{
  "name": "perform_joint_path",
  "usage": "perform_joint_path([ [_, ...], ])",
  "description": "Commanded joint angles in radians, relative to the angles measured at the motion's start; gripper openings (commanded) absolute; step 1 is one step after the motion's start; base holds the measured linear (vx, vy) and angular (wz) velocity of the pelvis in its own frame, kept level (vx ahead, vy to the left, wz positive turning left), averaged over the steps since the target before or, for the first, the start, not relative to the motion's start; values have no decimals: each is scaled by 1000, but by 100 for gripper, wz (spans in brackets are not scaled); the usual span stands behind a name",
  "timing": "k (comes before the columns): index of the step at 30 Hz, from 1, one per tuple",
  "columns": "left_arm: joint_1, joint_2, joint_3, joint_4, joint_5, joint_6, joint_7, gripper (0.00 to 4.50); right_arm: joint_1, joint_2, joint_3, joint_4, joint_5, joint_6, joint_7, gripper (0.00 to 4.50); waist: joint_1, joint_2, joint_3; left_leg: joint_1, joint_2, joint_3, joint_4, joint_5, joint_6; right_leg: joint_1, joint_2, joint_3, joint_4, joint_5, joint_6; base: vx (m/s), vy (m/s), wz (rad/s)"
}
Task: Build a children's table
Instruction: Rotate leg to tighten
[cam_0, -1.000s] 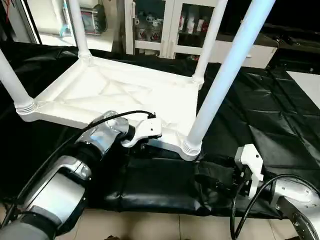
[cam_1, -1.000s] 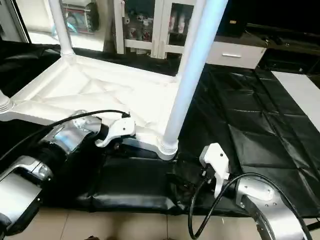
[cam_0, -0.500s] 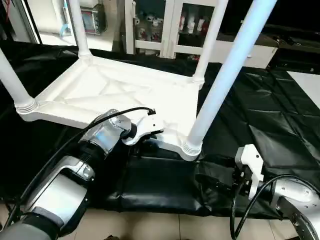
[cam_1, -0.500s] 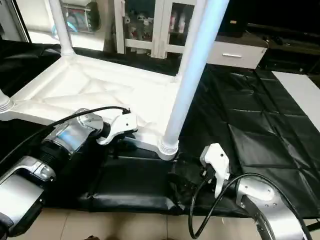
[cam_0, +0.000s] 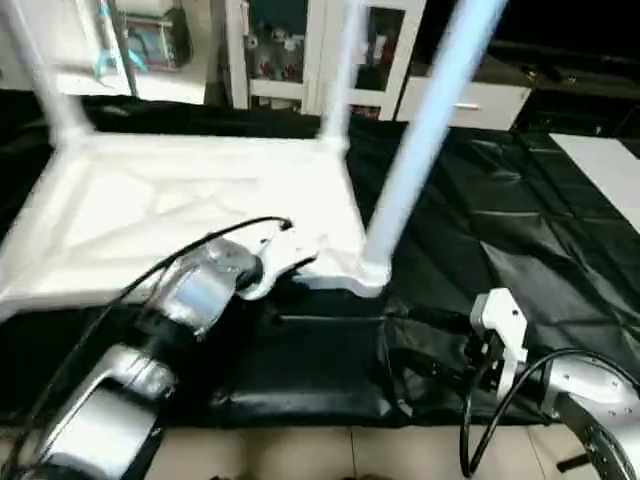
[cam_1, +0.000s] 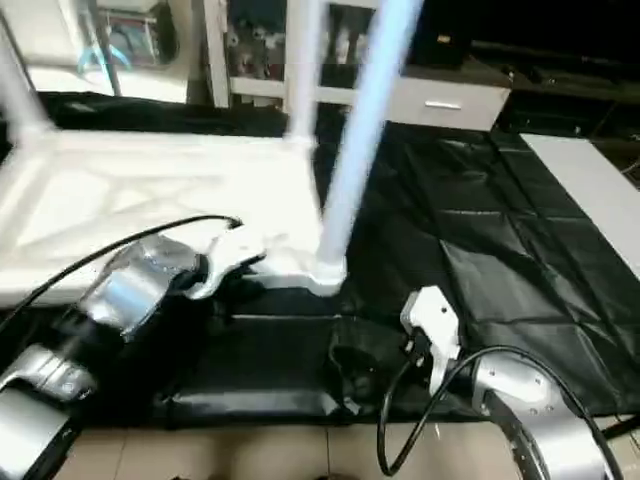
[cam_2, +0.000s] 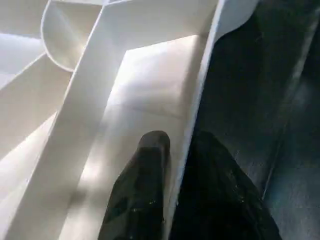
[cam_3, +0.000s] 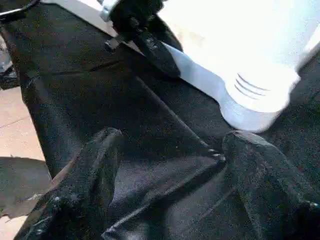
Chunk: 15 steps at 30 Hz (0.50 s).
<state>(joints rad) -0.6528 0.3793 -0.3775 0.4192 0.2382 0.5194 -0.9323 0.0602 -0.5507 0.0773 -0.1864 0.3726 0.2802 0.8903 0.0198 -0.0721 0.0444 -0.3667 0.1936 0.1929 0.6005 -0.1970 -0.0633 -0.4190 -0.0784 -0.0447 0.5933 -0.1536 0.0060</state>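
The white plastic rectangular table top (cam_0: 180, 205) lies upside down, X-ribbed underside up, on the black padded mat (cam_0: 520, 230), with long white tapered tube legs (cam_0: 425, 125) standing in its visible corner sockets. The left gripper (cam_2: 172, 165) pinches the top's near rim between its fingers, one on each side of the wall. To the right, the right gripper (cam_3: 170, 185) hovers above the mat with fingers spread and empty; assembly appears essentially done, leaving the table to be turned upright.

You are getting motion blur smearing both head views, daylight glaring off the table top (cam_0: 190, 200), black mat (cam_0: 520, 230) staying dim, wrist views showing soft shadows.
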Motion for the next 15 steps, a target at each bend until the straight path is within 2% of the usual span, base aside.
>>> perform_joint_path([
  [1, 61, 53, 2, -53, 16, -30, -4, 61, -10, -1, -4, 8, -13, -7, -3, 352, 13, -3, -49, 3, 40, -28, -82, -298, 38, 39, -64, 31, -88, -456, -140, 0, 0, 0],
  [2, 78, 63, -4, -79, 8, -61, -19, 61, -11, 0, -4, 9, -13, -8, -3, 352, 12, -3, -48, 1, 40, -30, -83, -299, 39, 40, -63, 31, -89, -459, -137, 0, 0, 0],
  [3, 116, 71, -2, -125, -33, -155, -56, 56, -15, 2, -4, 15, -16, -12, -5, 352, 8, -1, -49, 2, 42, -29, -85, -303, 35, 39, -62, 32, -87, -451, -136, 0, 0, 0],
  [4, 123, 71, -2, -134, -41, -174, -63, 50, -17, 2, -4, 17, -17, -13, -6, 352, 7, -4, -48, 4, 42, -27, -84, -310, 37, 35, -61, 33, -88, -442, -140, 0, 0, 0],
  [5, 129, 72, -1, -142, -48, -190, -69, 50, -18, 3, -4, 18, -17, -14, -7, 352, 12, 1, -49, 11, 43, -25, -82, -316, 35, 30, -60, 34, -87, -428, -147, 0, 0, 0],
  [6, 143, 78, -4, -160, -60, -199, -90, 41, -21, 4, -5, 22, -19, -17, -9, 352, 13, 1, -50, 12, 43, -23, -82, -311, 33, 30, -59, 36, -84, -407, -152, 0, 0, 0],
  [7, 159, 95, -24, -170, -51, -249, -102, 30, -29, 8, -9, 36, -30, -29, -21, 352, 17, -3, -49, 8, 43, -22, -84, -307, 33, 32, -57, 36, -81, -384, -157, 0, 0, 0],
  [8, 159, 95, -24, -170, -51, -249, -102, 23, -29, 8, -9, 36, -30, -29, -21, 352, 20, -1, -48, 10, 42, -22, -86, -310, 31, 31, -58, 36, -81, -386, -154, 0, 0, 0],
  [9, 167, 96, -26, -175, -59, -273, -105, 19, -34, 11, -11, 43, -34, -34, -27, 352, 22, -3, -48, 12, 42, -21, -84, -312, 30, 29, -58, 36, -81, -389, -153, 0, 0, 0],
  [10, 167, 86, -27, -166, -57, -315, -83, 16, -40, 15, -14, 51, -38, -39, -35, 352, 26, 0, -46, 14, 42, -20, -85, -324, 26, 27, -57, 37, -83, -403, -149, 0, 0, 0],
  [11, 168, 78, -29, -163, -57, -345, -69, 12, -44, 17, -16, 55, -39, -40, -39, 352, 27, -1, -48, 10, 41, -22, -86, -317, 22, 32, -58, 37, -81, -398, -144, 0, 0, 0],
  [13, 173, 75, -45, -152, -51, -417, -56, 6, -50, 18, -16, 61, -38, -39, -41, 352, 30, -1, -50, 11, 41, -22, -86, -309, 22, 32, -57, 37, -79, -382, -139, 0, 0, 0],
  [15, 179, 74, -43, -148, -47, -436, -55, 5, -50, 18, -17, 61, -40, -39, -40, 352, 34, 4, -51, 11, 41, -21, -85, -296, 22, 33, -58, 39, -75, -354, -142, 0, 0, 0],
])
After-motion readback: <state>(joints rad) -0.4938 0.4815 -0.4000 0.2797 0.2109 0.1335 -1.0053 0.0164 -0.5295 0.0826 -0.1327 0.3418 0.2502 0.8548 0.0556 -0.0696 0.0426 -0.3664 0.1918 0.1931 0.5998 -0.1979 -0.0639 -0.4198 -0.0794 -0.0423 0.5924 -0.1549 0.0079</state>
